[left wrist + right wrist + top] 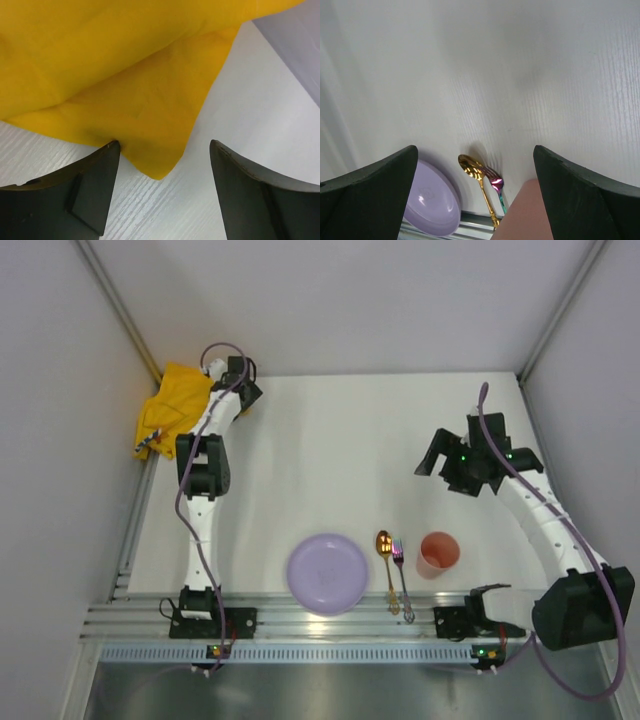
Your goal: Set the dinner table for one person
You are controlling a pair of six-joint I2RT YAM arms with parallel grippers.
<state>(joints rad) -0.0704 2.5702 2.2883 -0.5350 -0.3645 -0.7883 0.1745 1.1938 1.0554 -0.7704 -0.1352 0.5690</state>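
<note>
Near edge of the white bench (330,450), we log a row: purple plate (327,573), gold spoon (384,545), iridescent fork (402,580), pink cup (438,554). Spoon and fork lie side by side between plate and cup. Farther in, right side: the right gripper (475,150) hangs above the bench, jaws wide. Far left corner: the left gripper (165,145), jaws apart around a corner of the crumpled yellow cloth (172,410), one finger touching its edge.

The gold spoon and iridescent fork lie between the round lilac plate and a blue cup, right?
No, the plastic cup is salmon pink, not blue. The top external view shows the gold spoon and iridescent fork lying between the round lilac plate and it.
</note>
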